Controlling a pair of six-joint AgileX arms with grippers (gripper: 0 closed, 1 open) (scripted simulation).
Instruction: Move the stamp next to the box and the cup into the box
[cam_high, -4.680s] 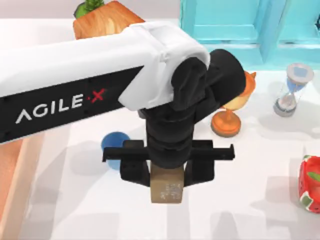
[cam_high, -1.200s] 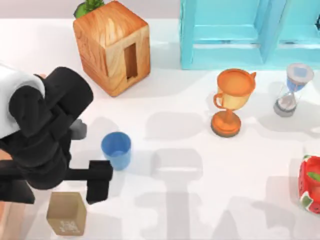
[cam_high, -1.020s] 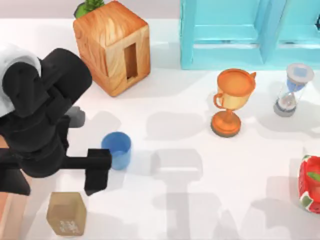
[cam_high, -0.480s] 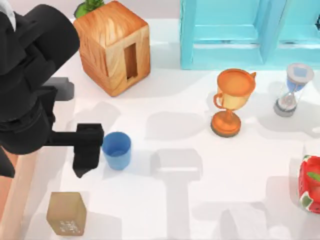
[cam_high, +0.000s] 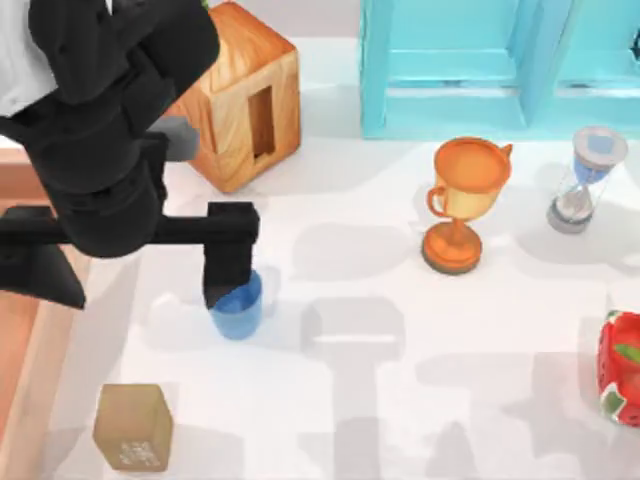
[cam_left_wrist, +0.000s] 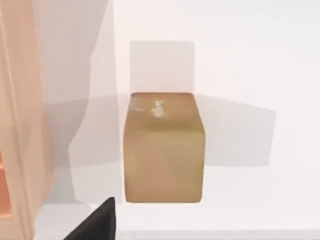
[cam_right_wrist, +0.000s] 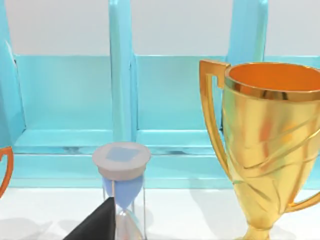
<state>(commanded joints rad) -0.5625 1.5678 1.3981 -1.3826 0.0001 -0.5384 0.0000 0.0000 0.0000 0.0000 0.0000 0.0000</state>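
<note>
Our left gripper (cam_high: 140, 262), fingers spread and holding nothing, hangs left of the blue cup (cam_high: 237, 308), one finger at its far rim, stamp (cam_high: 133, 427) already beside the box (cam_high: 22, 330).

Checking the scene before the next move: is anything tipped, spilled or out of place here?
Nothing stands out. The cup, stamp, trophy and hourglass all stand upright; the left hand hovers by the cup.

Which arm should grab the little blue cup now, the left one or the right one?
Left, probably. The left gripper hangs open just left of the blue cup, beside the box. The stamp already sits by the box.
</note>
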